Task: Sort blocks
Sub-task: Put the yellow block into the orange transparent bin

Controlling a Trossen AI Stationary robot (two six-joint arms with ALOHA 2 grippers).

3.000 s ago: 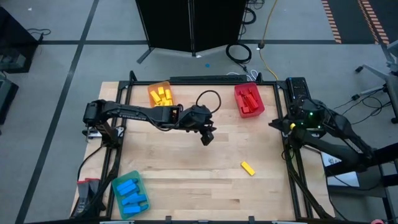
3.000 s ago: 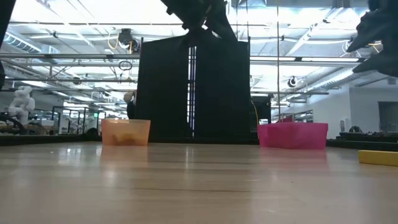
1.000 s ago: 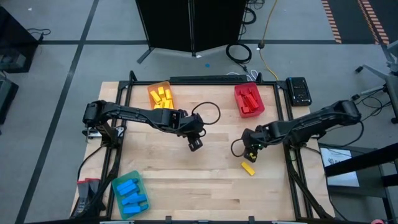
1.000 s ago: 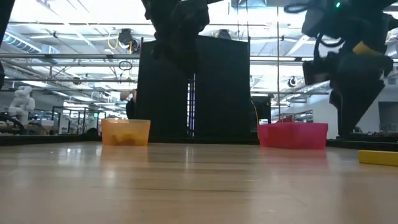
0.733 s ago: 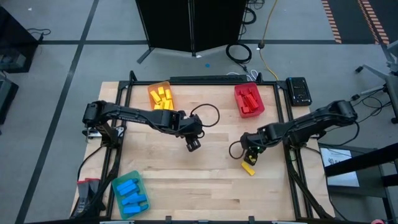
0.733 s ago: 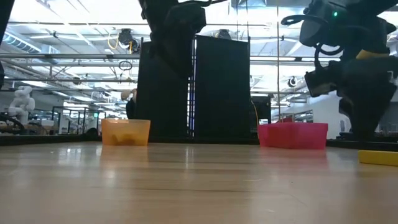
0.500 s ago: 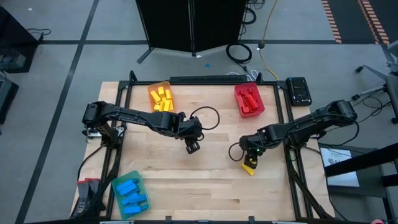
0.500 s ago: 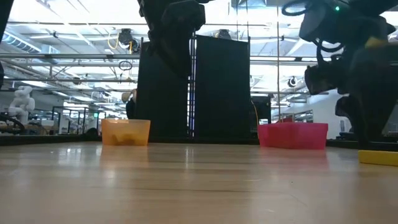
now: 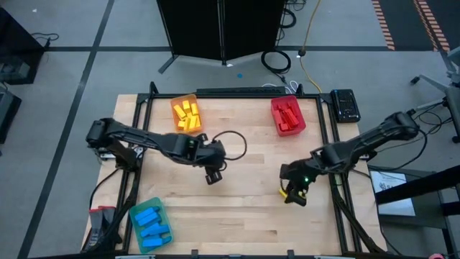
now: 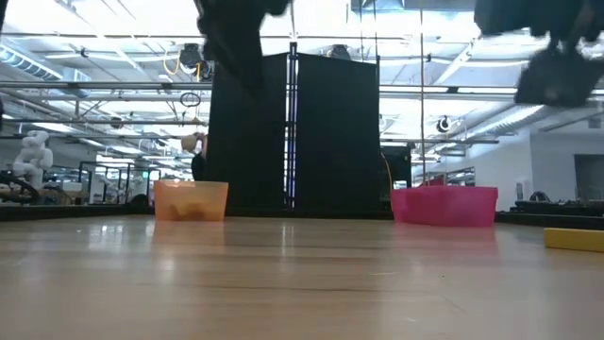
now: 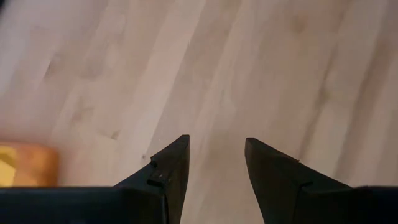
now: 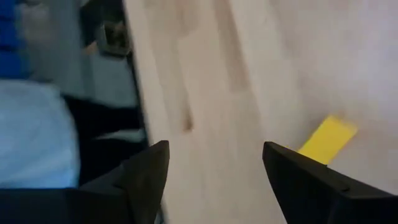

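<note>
On the wooden table [image 9: 237, 216], seen from above, three trays are set out: an orange tray [image 9: 185, 111] with yellow blocks at about 11 o'clock, a red tray [image 9: 287, 116] with red blocks at about 1 o'clock, and a green tray [image 9: 151, 223] with blue blocks at about 7 o'clock. Near the table's centre, slightly toward 9 o'clock, the left gripper [image 9: 213, 175] is held above bare wood; its fingers [image 11: 168, 171] are seen partly parted with nothing between them. Toward 4 o'clock, the right gripper [image 9: 296, 193] is poised over a lone yellow block [image 12: 328, 139]; its fingers [image 12: 146, 171] are spread wide and nothing is gripped. That block is seen lying flat on the wood, beside the right finger and outside the gap. In the low view it is shown at the right edge, apart from both arms.
</note>
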